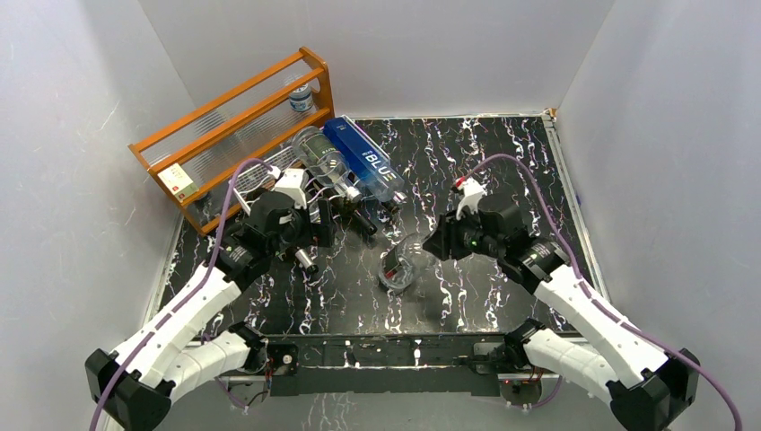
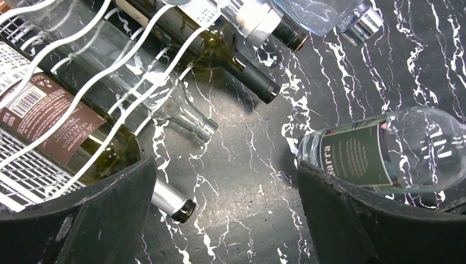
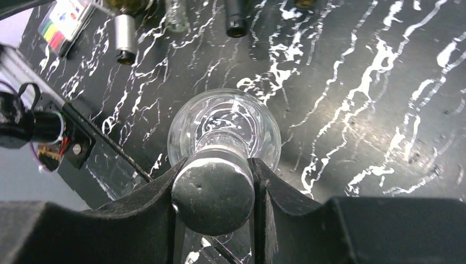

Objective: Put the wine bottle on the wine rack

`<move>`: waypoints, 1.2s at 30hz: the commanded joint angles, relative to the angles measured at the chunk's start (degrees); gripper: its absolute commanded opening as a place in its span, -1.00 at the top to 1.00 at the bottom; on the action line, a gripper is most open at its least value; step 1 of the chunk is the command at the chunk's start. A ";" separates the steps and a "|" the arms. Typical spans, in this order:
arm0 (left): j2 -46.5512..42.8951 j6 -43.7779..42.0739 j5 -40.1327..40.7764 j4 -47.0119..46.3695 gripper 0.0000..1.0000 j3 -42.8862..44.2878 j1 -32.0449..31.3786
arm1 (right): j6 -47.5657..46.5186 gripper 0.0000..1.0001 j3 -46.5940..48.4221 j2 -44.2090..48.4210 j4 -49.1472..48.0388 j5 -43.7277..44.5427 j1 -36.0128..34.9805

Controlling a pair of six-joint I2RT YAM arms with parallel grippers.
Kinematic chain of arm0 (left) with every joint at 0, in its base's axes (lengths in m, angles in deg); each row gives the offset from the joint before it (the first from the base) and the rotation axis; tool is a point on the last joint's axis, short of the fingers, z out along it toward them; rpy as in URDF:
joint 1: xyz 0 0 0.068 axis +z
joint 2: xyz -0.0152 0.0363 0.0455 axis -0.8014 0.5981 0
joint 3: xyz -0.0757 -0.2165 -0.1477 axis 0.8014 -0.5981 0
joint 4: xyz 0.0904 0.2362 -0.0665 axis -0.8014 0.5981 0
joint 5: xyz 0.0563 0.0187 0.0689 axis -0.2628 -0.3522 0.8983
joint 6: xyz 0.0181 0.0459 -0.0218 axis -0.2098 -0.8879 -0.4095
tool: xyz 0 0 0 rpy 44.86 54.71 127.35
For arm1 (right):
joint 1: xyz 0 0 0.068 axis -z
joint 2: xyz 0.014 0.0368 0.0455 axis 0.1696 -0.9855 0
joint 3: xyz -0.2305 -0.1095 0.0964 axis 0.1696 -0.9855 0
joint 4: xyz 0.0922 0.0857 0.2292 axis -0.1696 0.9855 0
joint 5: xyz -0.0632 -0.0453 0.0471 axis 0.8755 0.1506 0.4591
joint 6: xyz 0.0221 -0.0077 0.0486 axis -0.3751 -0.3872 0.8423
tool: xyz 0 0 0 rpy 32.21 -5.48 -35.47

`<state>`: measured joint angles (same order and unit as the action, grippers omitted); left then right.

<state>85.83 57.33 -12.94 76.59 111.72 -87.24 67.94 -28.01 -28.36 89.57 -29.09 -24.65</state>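
- Two robot arms at the table: the left arm (image 1: 193, 310) and the right arm (image 1: 583, 301).
- Eight bottles, six of them in one group: a brown-labelled bottle (image 2: 49, 118), a clear uncapped bottle (image 2: 181, 118), a dark green black-capped bottle (image 2: 231, 60), a clear bottle with a white-and-silver cap, a dark-capped bottle beneath it and a clear silver-capped bottle (image 2: 351, 16).
- One clear bottle with a dark green label (image 2: 379, 151), apart from that group.
- One small clear bottle (image 1: 302, 95) on the shelf.
- One white wire wine rack (image 2: 22, 170).
- One orange wooden shelf frame (image 1: 224, 117).
- Two purple cables, a left cable (image 1: 231, 193) and a right cable (image 1: 505, 156).
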 commanded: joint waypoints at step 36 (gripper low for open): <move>8.27 3.74 -3.62 -2.98 -0.96 -2.48 -0.10 | -10.34 1.00 1.65 -17.91 2.71 -2.24 -19.47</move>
<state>94.57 60.13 -14.97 74.68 109.52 -87.24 60.53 -30.53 -44.89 89.27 -26.40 -43.88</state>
